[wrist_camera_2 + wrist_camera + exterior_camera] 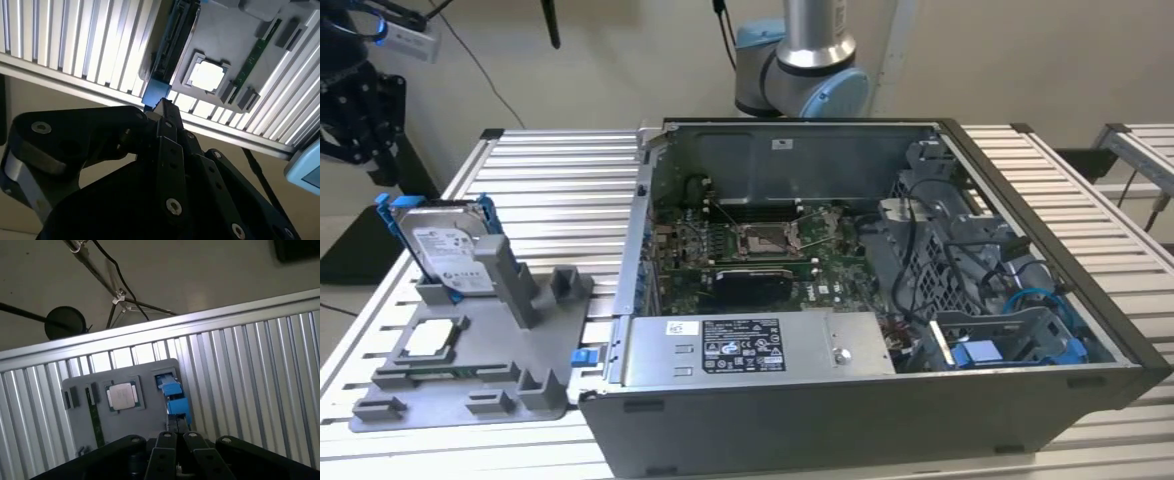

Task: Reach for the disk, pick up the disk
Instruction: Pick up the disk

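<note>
– Looking at the first wrist view, you see the end effector (176,426) clenched, empty.
– And the disk (444,247)?
– Upright in the grey holder (478,372), middle left of the exterior view.

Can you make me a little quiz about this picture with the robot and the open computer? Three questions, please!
1. Where is the disk right now?
A) standing upright in the grey holder plate on the slatted table
B) tucked inside the computer
C) lying flat on the floor

2. True or false: the computer case is open, so its motherboard can be seen.

3. Fill in the gap: the bracket around the disk's edges is ___ in colour.

Key: 1 A; 2 true; 3 blue.
</note>
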Motion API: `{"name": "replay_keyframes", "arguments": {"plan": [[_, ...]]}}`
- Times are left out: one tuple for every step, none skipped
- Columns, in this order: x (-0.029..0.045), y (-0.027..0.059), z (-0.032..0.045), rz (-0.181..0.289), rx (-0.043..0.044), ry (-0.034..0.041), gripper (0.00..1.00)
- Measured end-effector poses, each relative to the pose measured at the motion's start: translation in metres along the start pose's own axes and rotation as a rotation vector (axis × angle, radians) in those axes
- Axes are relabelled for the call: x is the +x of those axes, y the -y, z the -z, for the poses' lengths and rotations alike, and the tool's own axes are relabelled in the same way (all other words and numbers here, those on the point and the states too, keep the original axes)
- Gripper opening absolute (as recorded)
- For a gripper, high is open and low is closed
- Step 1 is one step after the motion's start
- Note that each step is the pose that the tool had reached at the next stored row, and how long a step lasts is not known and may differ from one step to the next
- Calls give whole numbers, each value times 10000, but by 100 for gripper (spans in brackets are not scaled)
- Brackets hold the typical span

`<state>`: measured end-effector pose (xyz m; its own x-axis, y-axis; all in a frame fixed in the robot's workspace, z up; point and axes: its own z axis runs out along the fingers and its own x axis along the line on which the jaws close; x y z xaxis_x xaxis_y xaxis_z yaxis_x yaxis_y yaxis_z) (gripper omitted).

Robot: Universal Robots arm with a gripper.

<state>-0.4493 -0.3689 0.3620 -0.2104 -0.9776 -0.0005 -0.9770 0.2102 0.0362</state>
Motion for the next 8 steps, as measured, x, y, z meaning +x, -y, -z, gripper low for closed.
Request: {"name": "replay_keyframes", "arguments": {"plan": [[0, 0, 0, 6, -1, 0, 0], [0, 1, -8, 19, 0, 1, 0], [0, 2, -24, 46, 5, 1, 0], [-1, 3, -44, 82, 9, 0, 0], [-2, 3, -61, 143, 11, -2, 0], [-3, 3, -80, 245, 14, -5, 0], [-5, 3, -96, 348, 15, -8, 0], [-6, 4, -114, 464, 17, -12, 0]]}}
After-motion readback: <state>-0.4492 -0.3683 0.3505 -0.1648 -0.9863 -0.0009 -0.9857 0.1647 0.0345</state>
